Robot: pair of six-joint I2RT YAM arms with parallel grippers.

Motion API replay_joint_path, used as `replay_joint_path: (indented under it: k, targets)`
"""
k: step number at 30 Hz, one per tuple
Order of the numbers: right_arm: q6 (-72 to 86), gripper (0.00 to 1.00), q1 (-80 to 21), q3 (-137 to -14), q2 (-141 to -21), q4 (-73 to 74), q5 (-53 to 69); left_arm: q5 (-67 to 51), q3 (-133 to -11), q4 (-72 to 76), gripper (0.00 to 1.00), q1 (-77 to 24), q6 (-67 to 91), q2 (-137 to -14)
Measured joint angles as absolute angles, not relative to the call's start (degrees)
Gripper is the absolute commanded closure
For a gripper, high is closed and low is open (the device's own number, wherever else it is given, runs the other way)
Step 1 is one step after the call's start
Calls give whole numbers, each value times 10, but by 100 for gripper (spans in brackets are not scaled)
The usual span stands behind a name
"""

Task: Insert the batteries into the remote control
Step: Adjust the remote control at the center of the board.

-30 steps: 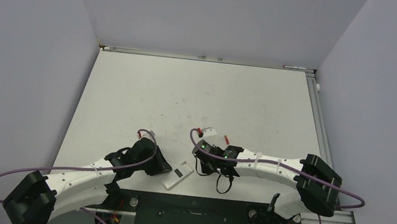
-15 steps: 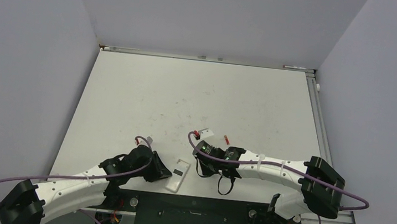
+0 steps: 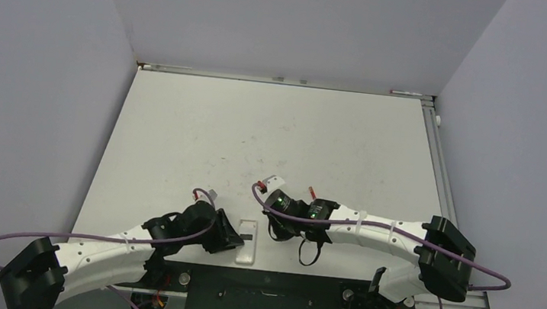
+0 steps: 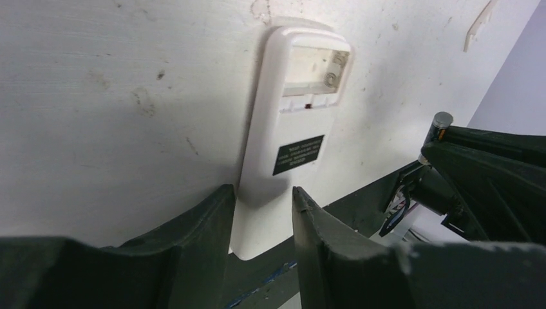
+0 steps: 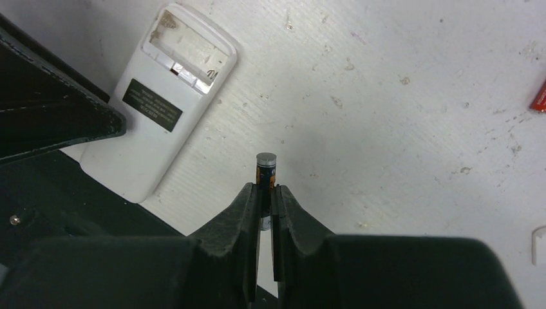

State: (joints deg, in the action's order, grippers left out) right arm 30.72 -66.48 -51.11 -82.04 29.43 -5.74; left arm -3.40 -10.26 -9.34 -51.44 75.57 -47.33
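The remote control [image 3: 247,241] lies back-up at the near edge of the table [image 3: 273,124]. Its battery compartment [image 4: 314,69] is uncovered, empty and facing up for loading. The left gripper [image 4: 263,193] straddles the remote's near end, apparently to steady it; whether its fingers press the casing cannot be determined. The right gripper [image 5: 265,188], just right of the remote, is clenched on 1 battery [image 5: 266,165], whose end protrudes past the fingertips for insertion.
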Motion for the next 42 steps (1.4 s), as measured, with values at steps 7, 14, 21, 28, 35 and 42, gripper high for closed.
replay_joint_path:
  k: [7, 14, 21, 28, 35, 42]
  targets:
    - [227, 92, -665, -527, -820, 292, -20, -2, -126, -156, 39, -518, 727, -424]
    - [152, 91, -665, -545, -820, 291, 33, 21, -152, -214, 36, -511, 696, -364]
    - [88, 91, -665, -545, -802, 287, 82, -35, -157, -210, 37, -488, 685, -334]
    - [37, 91, -680, -526, -730, 260, 123, -133, -144, -119, 40, -474, 718, -308]
    - [-6, 91, -701, -524, -709, 253, 140, -194, -126, -33, 49, -468, 754, -304]
    - [-27, 91, -713, -524, -709, 253, 140, -224, -126, 6, 57, -467, 766, -311]
